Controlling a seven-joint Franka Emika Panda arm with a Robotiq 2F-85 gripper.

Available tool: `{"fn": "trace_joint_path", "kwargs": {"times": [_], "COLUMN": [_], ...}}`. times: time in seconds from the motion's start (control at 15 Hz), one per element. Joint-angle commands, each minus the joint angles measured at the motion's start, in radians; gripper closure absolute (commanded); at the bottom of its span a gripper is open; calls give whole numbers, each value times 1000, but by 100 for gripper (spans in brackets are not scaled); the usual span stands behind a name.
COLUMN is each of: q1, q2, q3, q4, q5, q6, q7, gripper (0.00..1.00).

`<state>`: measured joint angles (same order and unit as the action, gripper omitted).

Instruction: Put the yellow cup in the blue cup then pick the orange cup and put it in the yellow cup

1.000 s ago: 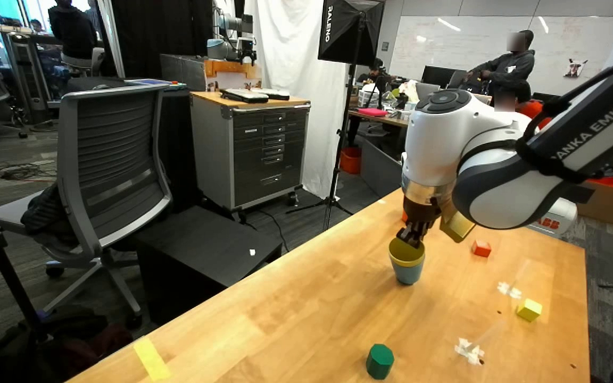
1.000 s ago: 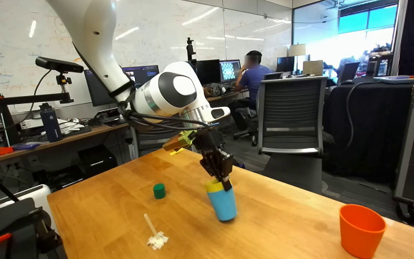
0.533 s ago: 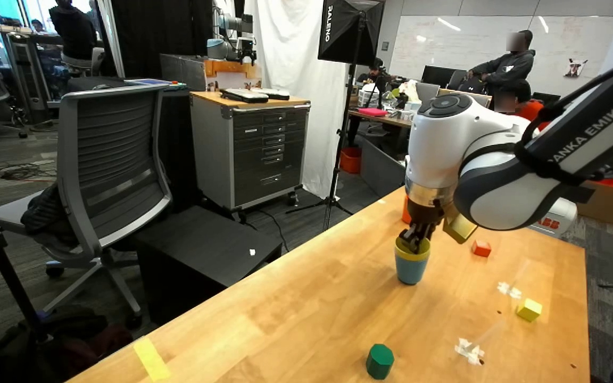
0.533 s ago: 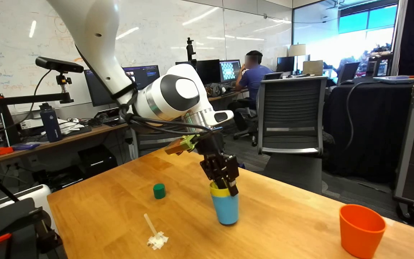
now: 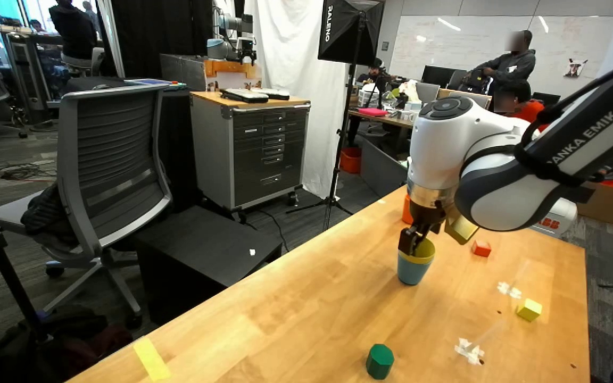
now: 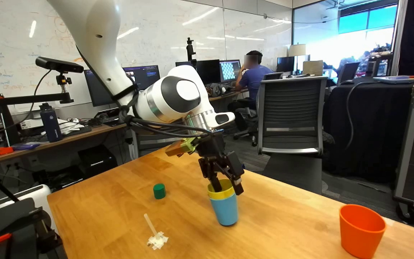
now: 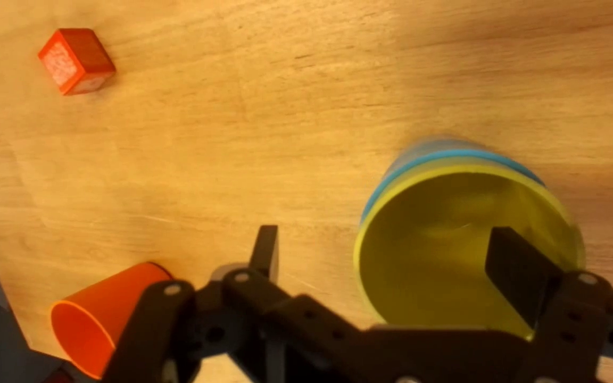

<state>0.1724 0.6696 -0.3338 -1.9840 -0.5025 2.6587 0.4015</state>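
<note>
Plain colour is shown by the yellow cup (image 6: 222, 194), the light-blue cup (image 6: 225, 211) and the orange cup (image 6: 360, 235); the gripper (image 6: 228, 188) is coloured black, the arm (image 6: 178, 93) white and dark grey, and the honey-toned tabletop (image 7: 264, 122) is streaked with darker grain

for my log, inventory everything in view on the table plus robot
blue cup: 1, blue, on table
yellow cup: 1, yellow, inside blue cup
orange cup: 1, orange, near table edge
red block: 1, red, on table
yellow block: 1, yellow, on table
green piece: 1, green, on table
yellow tape: 1, yellow, table edge
white tape: 2 or more, white, on table
stick: 1 or more, pale, at white tape
arm: 1, mostly white, over table
end effector: 1, black, straddling yellow cup rim
</note>
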Motion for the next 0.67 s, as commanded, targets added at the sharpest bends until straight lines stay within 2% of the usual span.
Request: {"fn": "trace_joint_path", "kwargs": {"times": [0.0,0.6], "q1": [0,8], "q2": [-24,-71], "q3": [-2,-10], "q4": [-7,-35], "q5": [12,2], "q6": [-4,2], "q7": [-28,-20], "gripper": [0,0]}}
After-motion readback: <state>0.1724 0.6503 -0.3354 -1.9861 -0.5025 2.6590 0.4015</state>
